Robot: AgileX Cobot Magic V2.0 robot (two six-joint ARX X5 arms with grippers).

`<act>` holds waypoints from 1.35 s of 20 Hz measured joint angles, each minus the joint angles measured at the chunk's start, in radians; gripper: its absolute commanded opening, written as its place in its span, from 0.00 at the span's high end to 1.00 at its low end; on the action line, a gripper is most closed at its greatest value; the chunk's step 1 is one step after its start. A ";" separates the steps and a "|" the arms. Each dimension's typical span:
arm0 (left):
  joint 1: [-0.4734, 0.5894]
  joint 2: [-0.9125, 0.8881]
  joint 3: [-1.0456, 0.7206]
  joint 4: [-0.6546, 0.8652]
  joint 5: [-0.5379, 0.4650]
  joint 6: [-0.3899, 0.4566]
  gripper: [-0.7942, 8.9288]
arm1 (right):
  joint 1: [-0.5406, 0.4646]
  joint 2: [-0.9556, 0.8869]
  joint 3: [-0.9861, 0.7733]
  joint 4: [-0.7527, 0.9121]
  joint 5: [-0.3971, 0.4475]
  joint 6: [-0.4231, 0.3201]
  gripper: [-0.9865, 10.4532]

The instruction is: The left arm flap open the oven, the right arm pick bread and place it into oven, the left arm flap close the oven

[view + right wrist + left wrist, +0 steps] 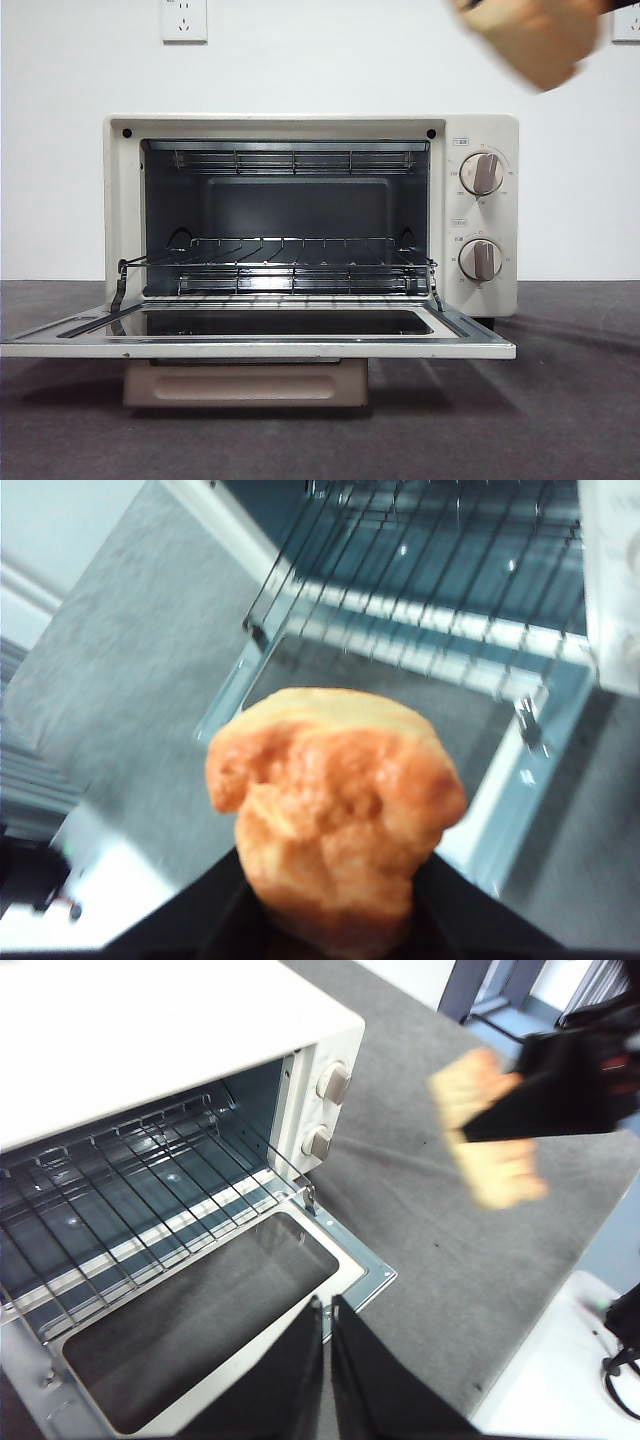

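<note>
The cream-white oven [480, 140] stands in the middle with its glass door [260, 335] flapped down flat and the wire rack [290, 265] bare inside. My right gripper [335, 920] is shut on the golden-brown bread [335, 800] and holds it in the air, above and to the right of the oven; the bread shows blurred at the top right of the front view [535, 35] and in the left wrist view [485, 1125]. My left gripper [327, 1305] is shut and empty, above the front edge of the open door.
The oven sits on a dark grey mat [570, 400]. Two beige knobs [482, 172] are on its right face. A white wall with a socket [184, 18] is behind. The table's white edge [560, 1360] shows in the left wrist view.
</note>
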 measured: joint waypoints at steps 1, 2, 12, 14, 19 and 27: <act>0.000 -0.018 0.002 -0.015 -0.001 -0.003 0.90 | 0.025 0.031 0.000 0.039 0.014 0.014 0.80; 0.000 -0.032 0.004 -0.028 -0.001 -0.005 0.90 | 0.047 0.062 0.000 0.077 0.021 0.026 0.80; 0.000 -0.124 0.008 -0.109 -0.002 -0.021 0.90 | 0.117 0.377 0.000 0.466 0.064 0.148 0.80; 0.000 -0.133 0.008 -0.117 -0.002 -0.023 0.90 | 0.117 0.428 0.000 0.522 0.091 0.175 0.80; 0.000 -0.138 0.008 -0.122 -0.002 -0.032 0.90 | 0.116 0.512 0.000 0.614 0.139 0.226 0.80; 0.000 -0.138 0.008 -0.142 -0.002 -0.039 0.90 | 0.116 0.590 0.000 0.734 0.255 0.276 0.80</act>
